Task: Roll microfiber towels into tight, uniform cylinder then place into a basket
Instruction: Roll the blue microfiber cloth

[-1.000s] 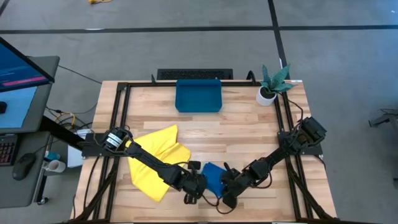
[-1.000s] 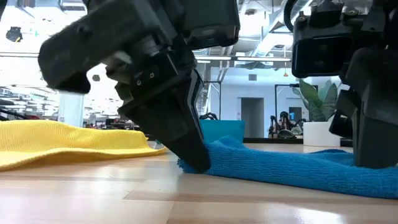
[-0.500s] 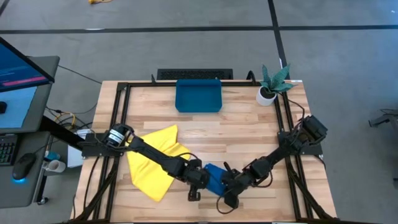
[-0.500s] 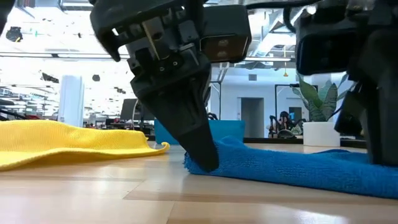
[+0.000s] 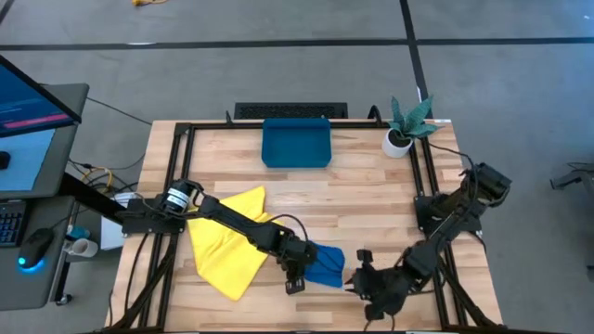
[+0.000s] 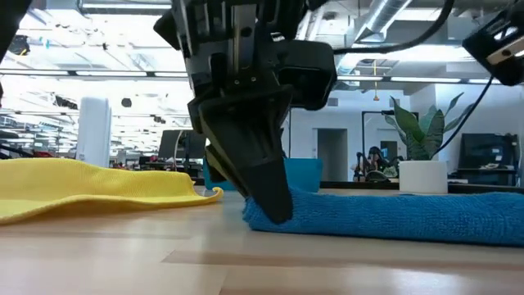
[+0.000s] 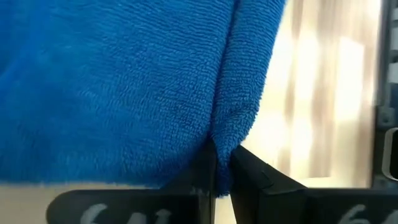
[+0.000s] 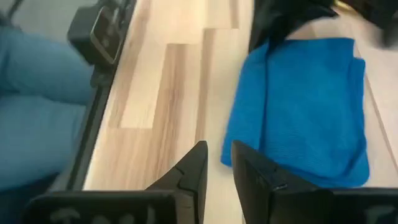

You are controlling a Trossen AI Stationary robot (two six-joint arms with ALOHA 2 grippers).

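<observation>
The blue microfiber towel [image 5: 325, 264] lies folded and flat on the table's near middle, and shows too in the low view [image 6: 393, 217]. My left gripper [image 7: 222, 158] is shut on its left near edge [image 5: 299, 275]. My right gripper [image 8: 214, 165] hovers off the towel's right end [image 5: 364, 283], its fingers a little apart with nothing between them. The yellow towel [image 5: 227, 243] lies crumpled on the table at the left. The basket [image 5: 297, 142] stands at the far middle. My left gripper pinches a thick folded edge of the blue towel [image 7: 231, 134] between its two fingers, at the towel's left near end [image 6: 260, 215]. The fingers slant down from above and from the table's left. The towel lies on the table, slack.
A small white pot with a green plant [image 5: 404, 128] stands at the far right corner. Black frame rails [image 5: 181, 158] run along the table's edges. Bare wood lies between the towels and the basket. A monitor and desk [image 5: 28, 121] stand left of the table.
My right gripper has let go of the blue towel, risen and drawn back toward the table's right near corner, rolling as it went. My left gripper has shifted a little toward the right and rolled, still holding the towel's edge. The towel's right end now lies flat.
</observation>
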